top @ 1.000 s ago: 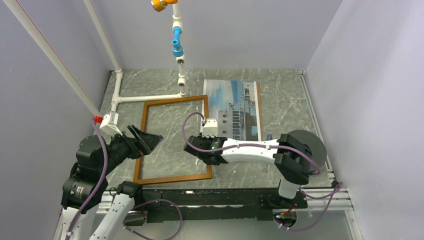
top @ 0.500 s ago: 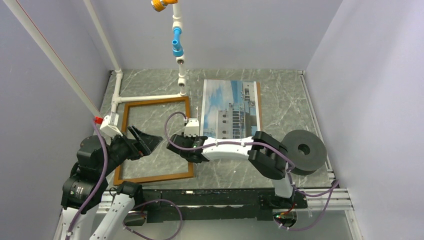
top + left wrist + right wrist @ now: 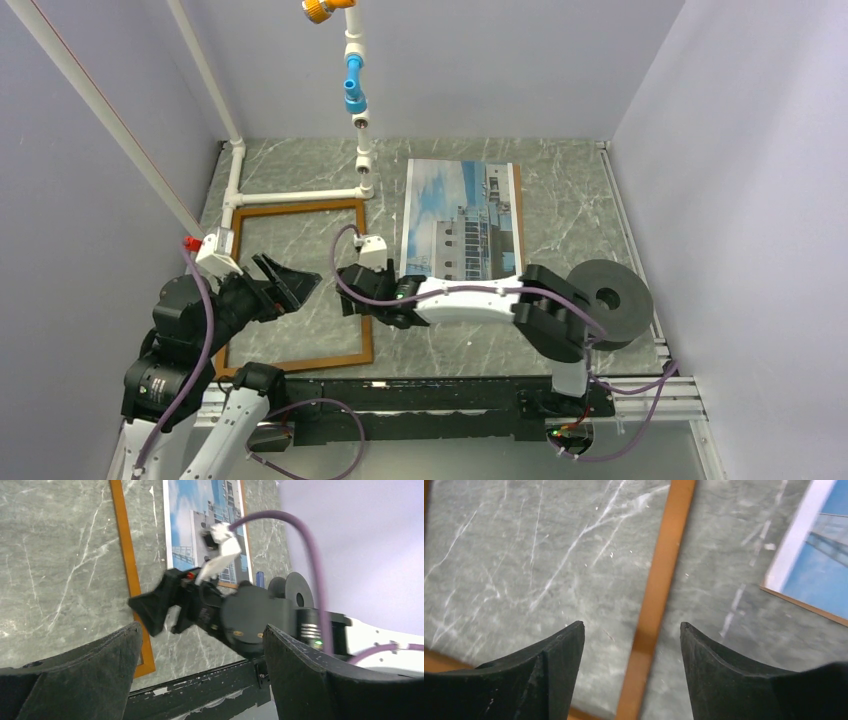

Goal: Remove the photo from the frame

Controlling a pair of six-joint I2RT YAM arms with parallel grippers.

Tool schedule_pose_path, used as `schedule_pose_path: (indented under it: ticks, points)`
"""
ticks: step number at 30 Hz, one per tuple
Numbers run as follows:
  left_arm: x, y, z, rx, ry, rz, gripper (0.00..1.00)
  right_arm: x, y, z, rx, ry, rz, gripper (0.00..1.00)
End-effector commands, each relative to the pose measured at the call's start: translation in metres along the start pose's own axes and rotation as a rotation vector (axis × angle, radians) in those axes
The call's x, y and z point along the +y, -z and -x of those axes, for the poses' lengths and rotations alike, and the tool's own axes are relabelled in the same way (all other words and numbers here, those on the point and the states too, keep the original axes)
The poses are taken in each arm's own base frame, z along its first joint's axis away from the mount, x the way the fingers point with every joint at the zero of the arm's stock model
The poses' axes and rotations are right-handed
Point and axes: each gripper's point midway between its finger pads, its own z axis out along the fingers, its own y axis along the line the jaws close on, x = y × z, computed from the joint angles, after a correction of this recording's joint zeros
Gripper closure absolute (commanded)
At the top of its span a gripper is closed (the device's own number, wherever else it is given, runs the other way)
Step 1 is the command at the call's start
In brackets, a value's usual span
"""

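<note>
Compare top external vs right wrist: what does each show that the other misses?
Only top external: the open left gripper, the white pipe structure, a black ring, and most of the frame.
Only right wrist: the right gripper up close, open, its fingers straddling one frame rail with gaps on both sides.
Both: the frame, the photo lying outside it, and the marble table.

The thin reddish-brown frame is laid flat and empty, one rail seen beneath the right pincer; the building photo is laid flat ahead-right of it.
</note>
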Motion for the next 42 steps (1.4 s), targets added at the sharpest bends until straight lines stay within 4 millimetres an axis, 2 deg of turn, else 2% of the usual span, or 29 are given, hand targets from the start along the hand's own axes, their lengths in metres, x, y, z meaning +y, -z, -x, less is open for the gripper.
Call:
schedule_pose_path:
  ticks: [1,3,4,5,8,13,16,19,22,26,29,33,35,42]
  points:
    - [0.001,-0.009,0.001,-0.009,-0.015,-0.018,0.07,-0.008,0.049,0.040,-0.105,0.021,0.080,0.28]
    - [0.003,-0.019,-0.004,0.019,-0.009,-0.026,0.08,-0.040,0.062,0.038,-0.119,0.032,0.050,0.28]
    - [0.003,-0.024,-0.007,0.037,-0.001,-0.034,0.08,-0.048,0.071,0.044,-0.140,0.026,0.053,0.28]
    - [0.003,-0.030,-0.011,0.056,0.004,-0.046,0.08,-0.070,0.076,0.040,-0.140,0.040,0.025,0.28]
    - [0.001,-0.050,-0.029,0.143,0.034,-0.117,0.09,-0.126,0.099,0.045,-0.164,-0.002,-0.052,0.27]
    - [-0.008,-0.090,-0.067,0.317,0.118,-0.250,0.13,-0.224,0.115,0.042,-0.124,-0.134,-0.110,0.24]
    - [-0.014,-0.116,-0.090,0.400,0.085,-0.235,0.12,-0.264,0.127,0.045,-0.119,-0.172,-0.157,0.22]
    - [-0.026,-0.143,-0.110,0.475,0.042,-0.229,0.11,-0.291,0.132,0.049,-0.104,-0.209,-0.201,0.21]
    - [-0.022,-0.174,-0.125,0.523,0.005,-0.174,0.11,-0.309,0.127,0.046,-0.062,-0.278,-0.192,0.22]
    - [-0.008,-0.210,-0.132,0.526,-0.017,-0.095,0.12,-0.317,0.116,0.041,-0.014,-0.352,-0.130,0.24]
    - [0.003,-0.230,-0.132,0.511,-0.042,-0.031,0.12,-0.323,0.111,0.044,-0.016,-0.347,-0.129,0.19]
    - [0.012,-0.246,-0.139,0.540,-0.058,0.010,0.11,-0.327,0.102,0.044,0.006,-0.325,-0.123,0.15]
    - [0.017,-0.254,-0.147,0.570,-0.057,0.024,0.11,-0.324,0.095,0.042,0.038,-0.320,-0.100,0.16]
    - [0.027,-0.273,-0.154,0.587,-0.083,0.042,0.10,-0.319,0.079,0.035,0.079,-0.332,-0.044,0.20]
